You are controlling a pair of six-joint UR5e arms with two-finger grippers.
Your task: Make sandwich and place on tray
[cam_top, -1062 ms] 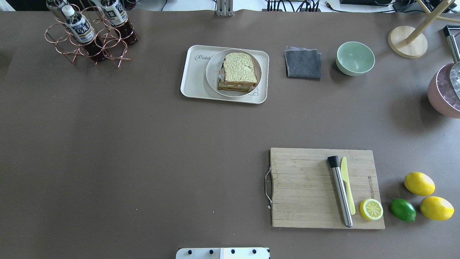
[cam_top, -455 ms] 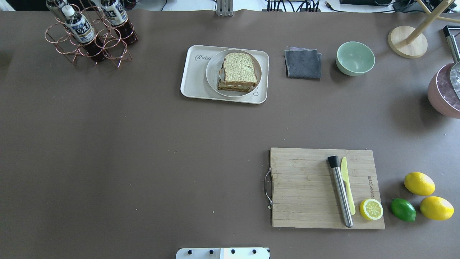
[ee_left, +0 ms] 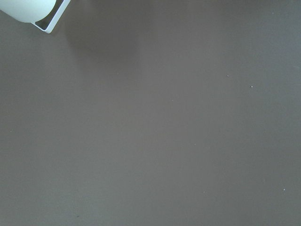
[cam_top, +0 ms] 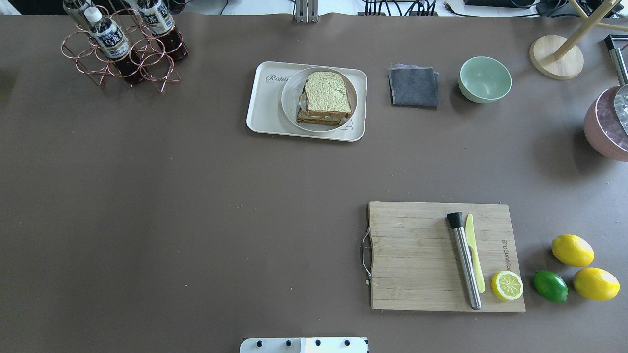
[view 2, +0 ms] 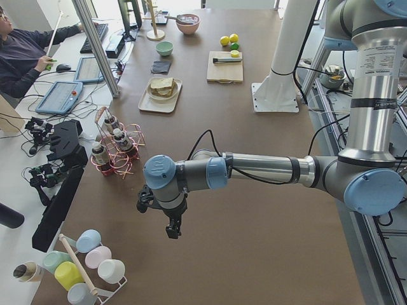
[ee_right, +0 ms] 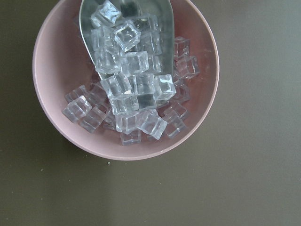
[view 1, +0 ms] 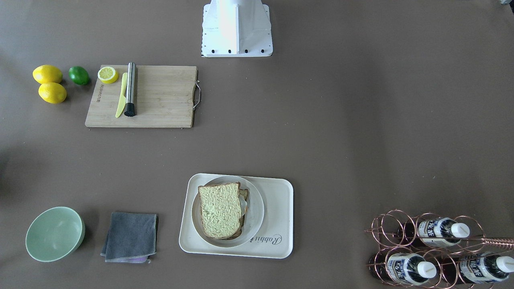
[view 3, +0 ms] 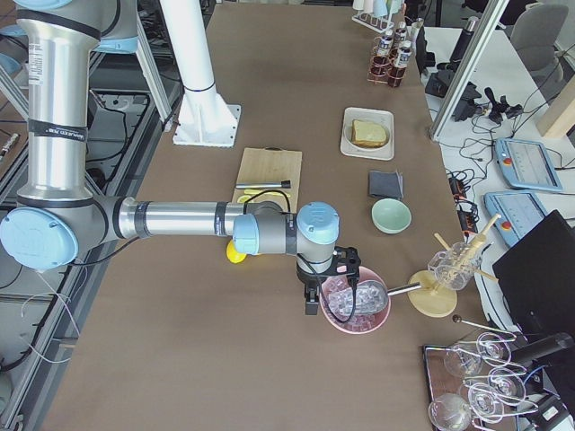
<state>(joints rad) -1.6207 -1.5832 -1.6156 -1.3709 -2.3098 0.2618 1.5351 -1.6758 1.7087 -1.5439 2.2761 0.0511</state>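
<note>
The sandwich (cam_top: 326, 95), two pale greenish-tan bread slices with white egg showing at the edge, lies on a round white plate (cam_top: 290, 98). The plate sits on the cream tray (cam_top: 265, 110) at the table's far middle. They also show in the front-facing view, the sandwich (view 1: 220, 209) on the tray (view 1: 277, 200). My left gripper (view 2: 171, 229) hangs over bare table far off to the left. My right gripper (view 3: 312, 303) hangs over the pink ice bowl (view 3: 355, 305) far right. I cannot tell whether either is open or shut.
A copper bottle rack (cam_top: 122, 49) stands far left. A grey cloth (cam_top: 413, 87) and a green bowl (cam_top: 484, 78) lie right of the tray. A cutting board (cam_top: 417, 255) carries a muddler (cam_top: 466, 264), a knife and a lemon half. Lemons (cam_top: 572, 250) and a lime (cam_top: 550, 286) lie beside it.
</note>
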